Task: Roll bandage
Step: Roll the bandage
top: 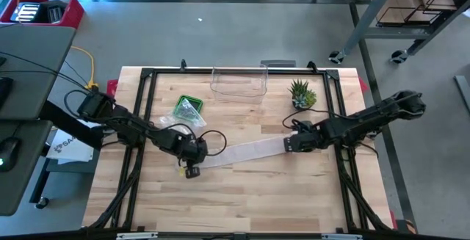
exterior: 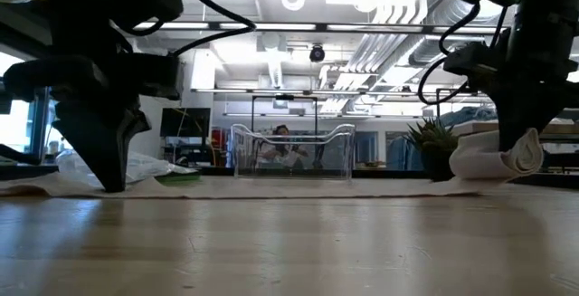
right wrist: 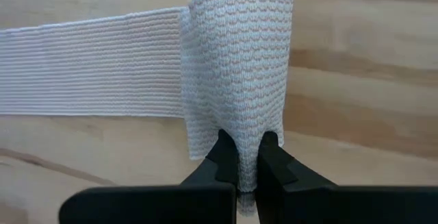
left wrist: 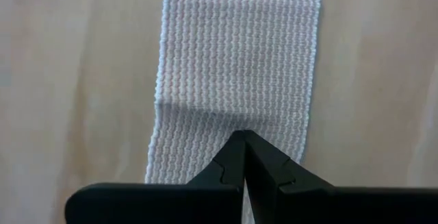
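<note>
A long white woven bandage (top: 246, 152) lies flat across the middle of the wooden table. My left gripper (left wrist: 244, 138) stands shut, pointing down, on the strip's left end (top: 202, 160). The bandage's right end is turned over into a loose roll (right wrist: 239, 66). My right gripper (right wrist: 248, 157) is shut on that roll. In the low view the roll (exterior: 498, 162) sits a little above the tabletop under the right gripper, and the flat strip (exterior: 271, 187) runs from it to the left gripper (exterior: 113, 184). My left gripper presses its shut fingertips (left wrist: 236, 148) down on the flat strip (left wrist: 239, 114) near its left end, about midway across its width. The fingers come from above, steeply slanted. The bandage lies flat on the wood under them. My right gripper pinches the rolled end's lower edge (right wrist: 248, 142) between its two fingers, several layers together. The fingers come from above, pointing down. The roll stands up from the hold and the strip (right wrist: 89, 63) runs off flat toward the table's left.
At the table's far middle stands a clear plastic box (top: 239, 82), with a small potted plant (top: 301, 93) to its right. To its left is a green pad holding a clear bag (top: 189, 109). A black frame (top: 143, 122) rims the table.
</note>
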### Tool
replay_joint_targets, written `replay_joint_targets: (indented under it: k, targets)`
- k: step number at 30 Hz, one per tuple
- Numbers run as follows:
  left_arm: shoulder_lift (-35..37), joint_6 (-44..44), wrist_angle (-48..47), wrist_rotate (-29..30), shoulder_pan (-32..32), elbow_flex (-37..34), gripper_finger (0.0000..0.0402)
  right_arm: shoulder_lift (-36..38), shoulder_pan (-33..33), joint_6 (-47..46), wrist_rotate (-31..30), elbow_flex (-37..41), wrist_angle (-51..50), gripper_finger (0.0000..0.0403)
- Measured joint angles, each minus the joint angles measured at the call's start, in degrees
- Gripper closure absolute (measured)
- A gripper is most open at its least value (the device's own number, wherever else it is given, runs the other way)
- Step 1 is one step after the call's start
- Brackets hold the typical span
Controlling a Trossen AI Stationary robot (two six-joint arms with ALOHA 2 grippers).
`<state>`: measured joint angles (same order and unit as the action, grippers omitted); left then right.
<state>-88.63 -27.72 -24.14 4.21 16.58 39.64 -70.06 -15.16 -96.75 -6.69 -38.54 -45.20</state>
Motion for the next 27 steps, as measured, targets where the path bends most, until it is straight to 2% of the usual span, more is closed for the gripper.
replay_joint_targets:
  k: [6,10,18,27]
  targets:
    - [2.30,7.77,-0.20,0.99,-2.19,-0.26,0.0402,0.00,-2.81,-3.92,-2.35,0.00,0.27,0.0398]
    - [2.83,13.11,-0.49,-1.29,-3.21,-0.26,0.0401,-0.55,-2.82,-3.43,-3.69,0.00,0.23,0.0398]
    - [3.32,5.88,0.51,-1.48,-3.51,-0.14,0.0401,-0.52,-1.96,-1.94,-3.82,0.00,2.47,0.0398]
    - [3.57,3.96,2.42,1.03,-3.50,0.00,0.0401,-0.50,3.49,8.08,-2.76,0.00,3.89,0.0398]
